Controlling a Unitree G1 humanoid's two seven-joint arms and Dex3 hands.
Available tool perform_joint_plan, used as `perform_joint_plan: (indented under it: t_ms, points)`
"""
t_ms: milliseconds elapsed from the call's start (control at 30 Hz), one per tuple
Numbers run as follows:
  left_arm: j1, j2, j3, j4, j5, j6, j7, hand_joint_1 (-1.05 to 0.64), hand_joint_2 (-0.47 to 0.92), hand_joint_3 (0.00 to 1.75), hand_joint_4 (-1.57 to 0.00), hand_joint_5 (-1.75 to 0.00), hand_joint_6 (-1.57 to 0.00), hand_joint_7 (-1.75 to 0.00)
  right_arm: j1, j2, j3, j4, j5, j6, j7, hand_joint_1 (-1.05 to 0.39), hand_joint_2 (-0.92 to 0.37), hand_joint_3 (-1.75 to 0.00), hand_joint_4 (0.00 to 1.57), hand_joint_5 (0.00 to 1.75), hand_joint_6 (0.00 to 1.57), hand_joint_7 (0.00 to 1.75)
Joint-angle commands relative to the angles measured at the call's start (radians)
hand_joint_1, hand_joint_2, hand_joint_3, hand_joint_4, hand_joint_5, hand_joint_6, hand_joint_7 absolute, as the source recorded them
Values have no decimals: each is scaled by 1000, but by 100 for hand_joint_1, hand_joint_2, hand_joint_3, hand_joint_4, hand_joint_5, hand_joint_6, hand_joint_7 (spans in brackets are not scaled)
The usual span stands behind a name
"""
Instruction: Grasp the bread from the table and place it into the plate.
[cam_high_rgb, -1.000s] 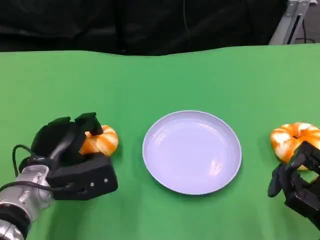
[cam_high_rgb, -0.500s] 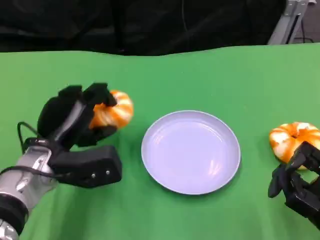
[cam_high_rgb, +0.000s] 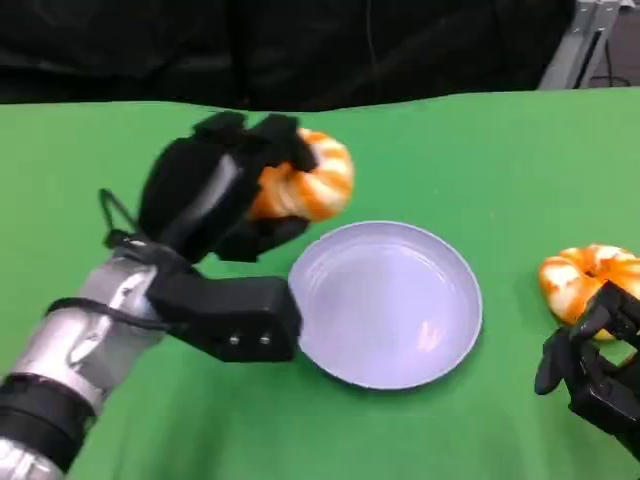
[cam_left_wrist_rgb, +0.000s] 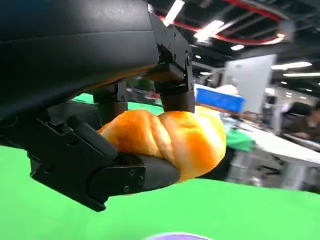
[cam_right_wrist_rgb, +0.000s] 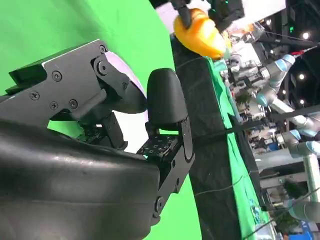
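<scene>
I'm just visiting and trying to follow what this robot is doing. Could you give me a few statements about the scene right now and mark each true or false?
1. The left hand holds a bread roll up off the table. True.
2. That roll already lies in the plate. False: it is in the air by the plate's far left rim.
3. A second bread roll lies on the green table, right of the plate. True.
4. The right hand grips the second roll. False: it holds nothing.
5. The plate holds food. False: it is bare.

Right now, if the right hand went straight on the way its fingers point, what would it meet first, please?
Probably nothing close by, as the right hand points level, well above the second bread on the table; their overlap leaves depth unclear.
</scene>
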Motion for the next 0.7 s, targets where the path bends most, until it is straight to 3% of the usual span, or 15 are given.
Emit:
perform_joint_plan:
  t_ms: [33, 167, 467, 700]
  points:
    - [-20, -24, -14, -21, 23, 8, -32, -11, 62, 86, -67, -175, -61, -175, 0, -6, -8, -2, 14, -5, 6, -9, -64, -105, 80, 175, 70, 158]
    - [-33, -55, -35, -17, 52, 7, -34, -12, 65, 78, -69, -175, -71, -161, -3, -5, -8, -1, 18, -6, 9, -9, -64, -105, 79, 175, 71, 157]
    - [-41, -107, -75, 4, 52, 4, -97, -12, 70, 70, -68, -175, -66, -171, 2, 0, -6, -11, 13, -4, -5, -9, -65, -104, 78, 175, 70, 157]
    - [-67, -135, -115, 116, 99, -24, -45, -8, 65, 76, -68, -175, -68, -161, -2, 0, -7, -5, 21, -5, 3, -9, -65, -104, 79, 175, 70, 158]
